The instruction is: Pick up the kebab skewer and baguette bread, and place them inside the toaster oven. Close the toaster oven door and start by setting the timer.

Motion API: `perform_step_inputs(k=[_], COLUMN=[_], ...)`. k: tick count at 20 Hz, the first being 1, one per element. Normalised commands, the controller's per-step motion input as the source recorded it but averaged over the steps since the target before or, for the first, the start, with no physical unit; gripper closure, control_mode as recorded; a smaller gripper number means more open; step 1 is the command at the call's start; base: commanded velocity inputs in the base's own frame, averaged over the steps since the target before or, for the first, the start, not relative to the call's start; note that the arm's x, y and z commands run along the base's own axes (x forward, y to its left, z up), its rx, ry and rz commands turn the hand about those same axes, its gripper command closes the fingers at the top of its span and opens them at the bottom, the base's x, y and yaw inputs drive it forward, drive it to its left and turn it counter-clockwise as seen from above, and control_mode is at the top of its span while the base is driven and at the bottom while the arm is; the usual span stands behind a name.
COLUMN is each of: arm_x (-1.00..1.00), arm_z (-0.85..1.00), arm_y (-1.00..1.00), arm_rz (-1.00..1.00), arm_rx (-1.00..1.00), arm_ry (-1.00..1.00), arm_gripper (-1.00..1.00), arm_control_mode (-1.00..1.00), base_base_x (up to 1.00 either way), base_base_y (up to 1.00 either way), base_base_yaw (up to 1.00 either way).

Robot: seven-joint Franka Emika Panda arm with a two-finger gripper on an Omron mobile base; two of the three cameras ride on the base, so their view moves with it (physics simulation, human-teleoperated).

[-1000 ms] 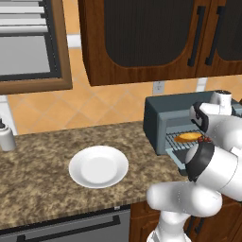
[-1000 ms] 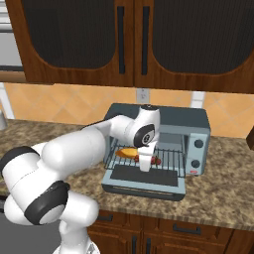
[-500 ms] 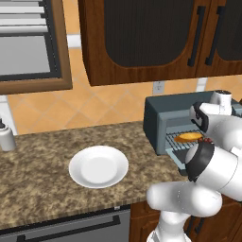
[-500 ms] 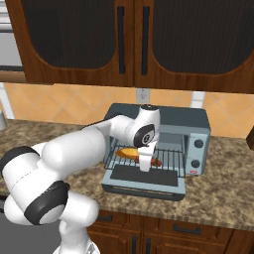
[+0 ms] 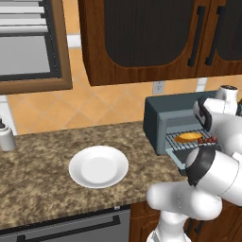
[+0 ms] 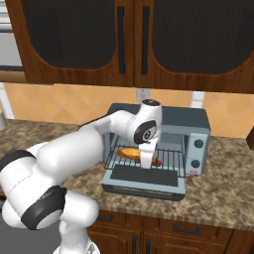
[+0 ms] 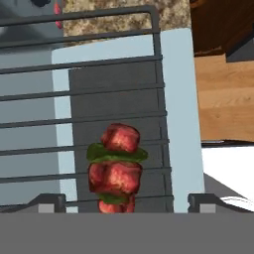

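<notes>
Gripper [image 7: 120,207] spread wide around one kebab skewer [image 7: 116,168], one baguette bread [image 6: 128,153] on toaster oven [image 6: 196,130] rack, one plate [image 5: 99,166]

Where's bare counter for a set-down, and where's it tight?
Free: speckled brown granite counter between the round white plate and the blue-grey toaster oven. Tight: the oven's wire rack, holding golden baguette bread, red-brown kebab skewer and the gripper.

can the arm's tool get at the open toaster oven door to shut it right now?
Probably yes. The blue-grey drop-down door lies open and bare just below the tool; it should first back off the meat-chunk kebab skewer between its open fingers.
</notes>
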Motion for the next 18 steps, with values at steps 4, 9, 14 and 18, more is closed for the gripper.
perform_step_inputs(k=[4, 9, 14, 18], arm_x=[-0.79, -0.85, -0.39, -0.15], arm_z=[0.59, 0.19, -0.06, -0.01], arm_y=[-0.02, -0.03, 0.0, 0.0], arm_rz=[0.11, 0.4, 0.83, 0.82], arm_rx=[-0.07, -0.13, -0.06, 0.0], arm_ry=[-0.23, -0.18, -0.08, -0.1], arm_gripper=[-1.0, -1.0, -1.0, -1.0], arm_control_mode=[-1.0, -1.0, -1.0, -1.0], base_base_x=[0.0, 0.0, 0.0, 0.0], base_base_y=[0.0, 0.0, 0.0, 0.0], base_base_yaw=[0.0, 0.0, 0.0, 0.0])
